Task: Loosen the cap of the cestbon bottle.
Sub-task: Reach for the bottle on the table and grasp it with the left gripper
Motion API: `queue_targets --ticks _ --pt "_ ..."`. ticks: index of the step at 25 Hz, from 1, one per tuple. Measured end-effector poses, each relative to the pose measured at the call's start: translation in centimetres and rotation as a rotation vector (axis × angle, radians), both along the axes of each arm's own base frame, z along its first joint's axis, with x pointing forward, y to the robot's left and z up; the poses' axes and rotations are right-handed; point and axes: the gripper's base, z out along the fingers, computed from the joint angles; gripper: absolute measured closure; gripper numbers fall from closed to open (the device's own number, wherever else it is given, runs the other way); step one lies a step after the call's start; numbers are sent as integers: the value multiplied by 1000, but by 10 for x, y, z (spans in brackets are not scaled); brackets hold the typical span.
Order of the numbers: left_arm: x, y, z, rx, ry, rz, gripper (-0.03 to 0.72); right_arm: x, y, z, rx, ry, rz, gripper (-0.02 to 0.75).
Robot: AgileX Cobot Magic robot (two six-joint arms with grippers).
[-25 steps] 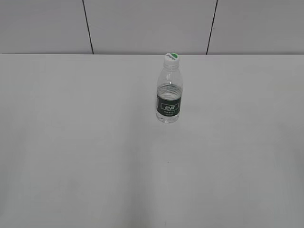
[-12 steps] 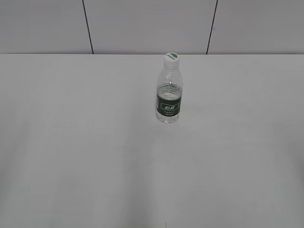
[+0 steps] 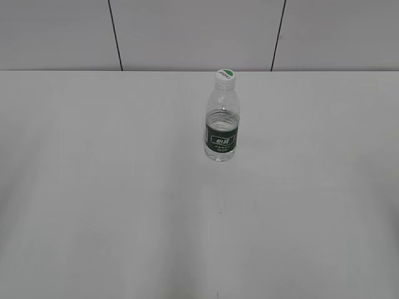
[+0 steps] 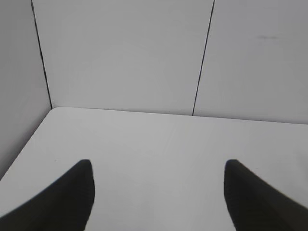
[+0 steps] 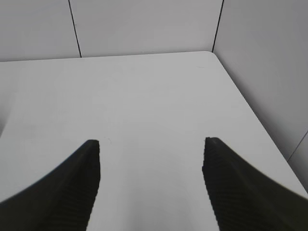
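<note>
The cestbon bottle [image 3: 222,121] stands upright on the white table, a little right of the middle and toward the back. It is clear plastic with a dark green label band. Its white cap [image 3: 225,76] with a green mark sits on the neck. Neither gripper shows in the exterior view. My left gripper [image 4: 159,166] is open and empty over bare table. My right gripper [image 5: 151,144] is open and empty over bare table. The bottle shows in neither wrist view.
The white table [image 3: 112,205] meets a panelled grey wall [image 3: 187,31] at the back. The left wrist view shows the table's far left corner [image 4: 52,109]. The right wrist view shows its far right corner [image 5: 211,52] and right edge.
</note>
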Motion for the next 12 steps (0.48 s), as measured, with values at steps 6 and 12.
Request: queue_targets --ticks 6,12 --pt "24 1 -5 -3 2 2 178 0 0 0 0 -2 0 220" --pt "50 2 -16 6 26 12 179 0 0 0 0 -2 0 220"
